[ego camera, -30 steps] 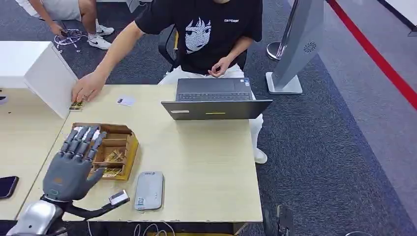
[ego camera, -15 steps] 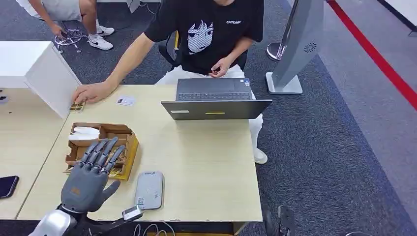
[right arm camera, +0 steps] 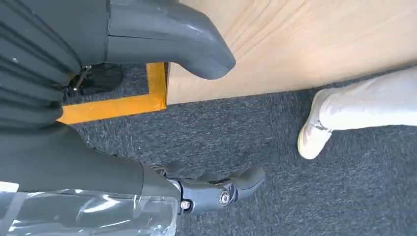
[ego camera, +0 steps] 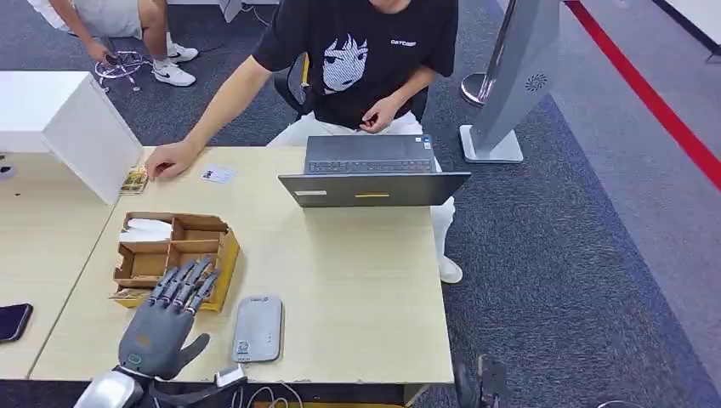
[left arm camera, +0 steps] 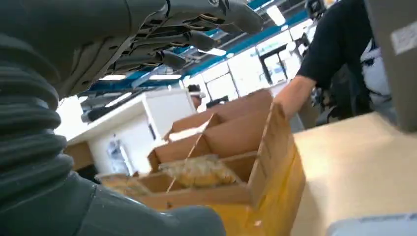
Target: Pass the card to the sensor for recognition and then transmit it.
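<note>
A small white card [ego camera: 218, 174] lies on the far side of the table [ego camera: 357, 289], just right of a person's hand [ego camera: 170, 159]. That hand touches a second, patterned card [ego camera: 133, 179] by the white box. The grey flat sensor [ego camera: 258, 328] lies near the table's front edge. My left hand [ego camera: 166, 327] hovers just left of it, fingers spread and holding nothing, fingertips over the front rim of the cardboard box [ego camera: 174, 255]. In the left wrist view my left hand [left arm camera: 98, 44] stretches above the cardboard box [left arm camera: 221, 147]. My right hand [right arm camera: 113, 172] hangs beside the table over carpet, holding nothing.
An open laptop [ego camera: 374, 170] stands at the table's far edge in front of a seated person [ego camera: 357, 59]. A large white box [ego camera: 72, 127] sits on the far left and a dark phone [ego camera: 13, 321] lies left of my arm. A grey kiosk stand [ego camera: 519, 76] rises behind.
My left hand has drawn back from over the cardboard box toward the table's near edge. The person's hand has slid right from the white box, leaving the patterned card more exposed.
</note>
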